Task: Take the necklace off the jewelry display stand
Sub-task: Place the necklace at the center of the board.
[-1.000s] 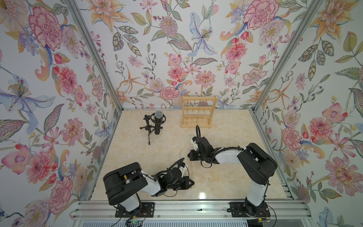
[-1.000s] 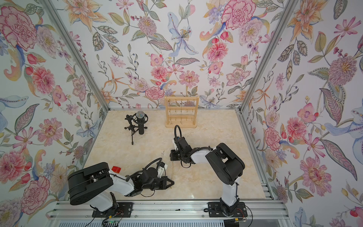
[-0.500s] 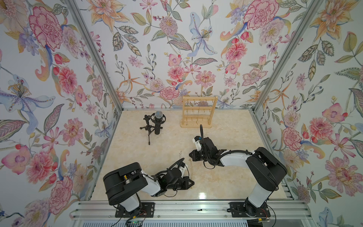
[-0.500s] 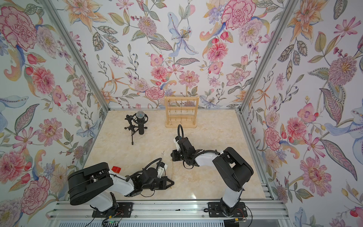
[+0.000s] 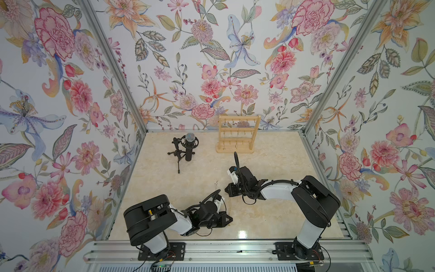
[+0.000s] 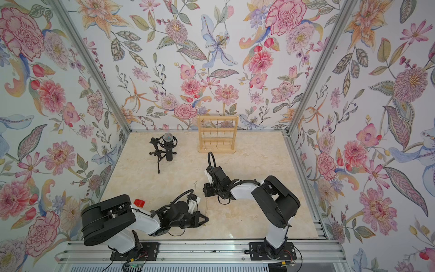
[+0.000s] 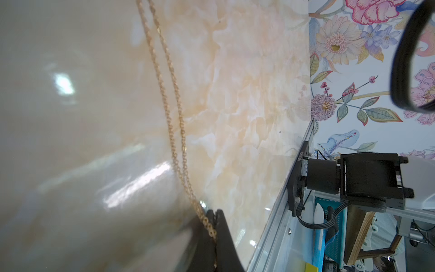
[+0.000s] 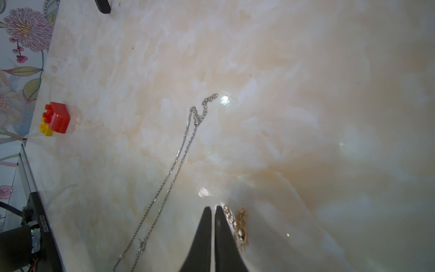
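Observation:
The jewelry display stand (image 5: 237, 134) (image 6: 217, 135) is upright at the back of the table, far from both arms. In the left wrist view my left gripper (image 7: 213, 212) is shut on a gold necklace (image 7: 173, 113), whose doubled chain runs away from the fingertips over the table. In a top view that gripper (image 5: 231, 219) lies low near the front. My right gripper (image 8: 211, 208) is shut just above the table, nothing showing between its fingers. The gold chain's clasp end (image 8: 237, 223) lies against the outside of one finger. In a top view the right gripper (image 5: 226, 189) is mid-table.
A silver necklace (image 8: 181, 150) lies stretched on the marble table (image 5: 270, 164) beside the right gripper. A red and yellow toy brick (image 8: 57, 117) (image 6: 138, 203) sits near the left arm's base. A black microphone tripod (image 5: 186, 148) stands left of the stand.
The right arm's elbow has swung out to the right while its gripper stayed low at mid-table, shifting slightly toward the front. The left arm has not moved.

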Motion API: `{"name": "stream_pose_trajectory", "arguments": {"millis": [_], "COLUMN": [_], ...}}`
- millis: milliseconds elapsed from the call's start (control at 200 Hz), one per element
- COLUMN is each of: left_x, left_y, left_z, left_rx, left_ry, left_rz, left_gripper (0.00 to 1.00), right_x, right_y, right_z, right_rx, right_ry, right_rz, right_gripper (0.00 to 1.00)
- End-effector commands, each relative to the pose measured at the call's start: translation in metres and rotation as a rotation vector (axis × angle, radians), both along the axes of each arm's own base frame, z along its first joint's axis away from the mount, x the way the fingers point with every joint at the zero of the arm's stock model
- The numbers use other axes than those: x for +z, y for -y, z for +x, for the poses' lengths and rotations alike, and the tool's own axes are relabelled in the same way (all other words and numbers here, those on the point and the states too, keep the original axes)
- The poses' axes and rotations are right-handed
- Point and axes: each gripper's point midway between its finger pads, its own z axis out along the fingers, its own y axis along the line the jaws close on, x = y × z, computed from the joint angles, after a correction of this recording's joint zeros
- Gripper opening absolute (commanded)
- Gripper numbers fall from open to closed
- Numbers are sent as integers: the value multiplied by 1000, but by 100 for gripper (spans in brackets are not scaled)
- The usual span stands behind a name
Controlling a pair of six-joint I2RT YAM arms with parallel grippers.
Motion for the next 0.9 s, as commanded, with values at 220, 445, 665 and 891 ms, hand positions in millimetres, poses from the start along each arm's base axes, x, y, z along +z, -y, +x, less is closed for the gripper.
{"name": "stream_pose_trajectory", "arguments": {"millis": [220,445,665,891], "left_x": [-42,-41,-41,-41], "left_y": [-31,-30,-30,-31], "left_z": [-20,-20,-20,-20], "left_rx": [4,2,3,3], "left_ry": [-95,-97,-96,-96], "left_rz": [160,158,157,158], "left_gripper": [0,0,0,0], "right_x": [-7,-13,-17,-23], "right_y": [-2,1,1,8], "right_z": [3,5,6,10], "right_rx": [-11,-28,-31,-60], "right_ry": [-37,-52,-66,-86], "right_rz": [-16,-26,-33,-51], "right_gripper": [8,8,8,9]}}
